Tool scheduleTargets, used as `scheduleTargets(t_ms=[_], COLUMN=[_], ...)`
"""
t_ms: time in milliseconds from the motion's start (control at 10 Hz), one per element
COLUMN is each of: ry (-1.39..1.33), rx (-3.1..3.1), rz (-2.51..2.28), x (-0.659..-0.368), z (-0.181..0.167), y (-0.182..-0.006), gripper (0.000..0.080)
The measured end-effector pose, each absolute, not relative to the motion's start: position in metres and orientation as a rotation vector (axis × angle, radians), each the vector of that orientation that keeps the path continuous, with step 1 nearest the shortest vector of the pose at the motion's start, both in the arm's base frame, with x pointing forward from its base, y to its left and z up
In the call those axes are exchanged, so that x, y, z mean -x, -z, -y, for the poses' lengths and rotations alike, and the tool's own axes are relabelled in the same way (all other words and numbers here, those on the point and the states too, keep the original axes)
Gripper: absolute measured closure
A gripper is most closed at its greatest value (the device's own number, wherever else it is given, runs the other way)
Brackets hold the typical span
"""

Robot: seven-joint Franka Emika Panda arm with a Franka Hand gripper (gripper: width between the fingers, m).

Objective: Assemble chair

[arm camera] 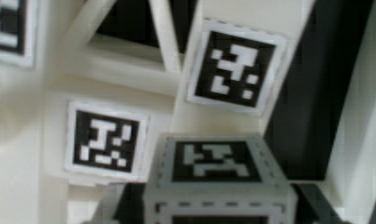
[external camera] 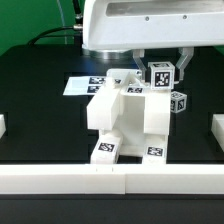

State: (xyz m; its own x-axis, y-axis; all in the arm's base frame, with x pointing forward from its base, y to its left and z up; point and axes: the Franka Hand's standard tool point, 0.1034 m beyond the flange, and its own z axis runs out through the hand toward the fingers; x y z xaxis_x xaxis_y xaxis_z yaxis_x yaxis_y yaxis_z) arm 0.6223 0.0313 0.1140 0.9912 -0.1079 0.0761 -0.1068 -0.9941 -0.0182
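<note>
With the gripper point(external camera: 161, 61) clamped on the tagged cube point(external camera: 160, 75), hold it upright (a tilt may jam it) and square to the seat block point(external camera: 122, 118) before pressing

Bright, even light — the white chair point(external camera: 128, 118) nearly blown out — wrist view soft and blurred.
</note>
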Motion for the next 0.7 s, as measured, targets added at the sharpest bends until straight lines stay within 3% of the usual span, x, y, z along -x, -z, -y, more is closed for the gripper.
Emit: scheduleTargets(t_ms=[700], ry=[0.105], rx=[2.875], rz=[-1.169], x=[-0.622], z=[-0.0307], y=[-0.1133], gripper=[0.0528])
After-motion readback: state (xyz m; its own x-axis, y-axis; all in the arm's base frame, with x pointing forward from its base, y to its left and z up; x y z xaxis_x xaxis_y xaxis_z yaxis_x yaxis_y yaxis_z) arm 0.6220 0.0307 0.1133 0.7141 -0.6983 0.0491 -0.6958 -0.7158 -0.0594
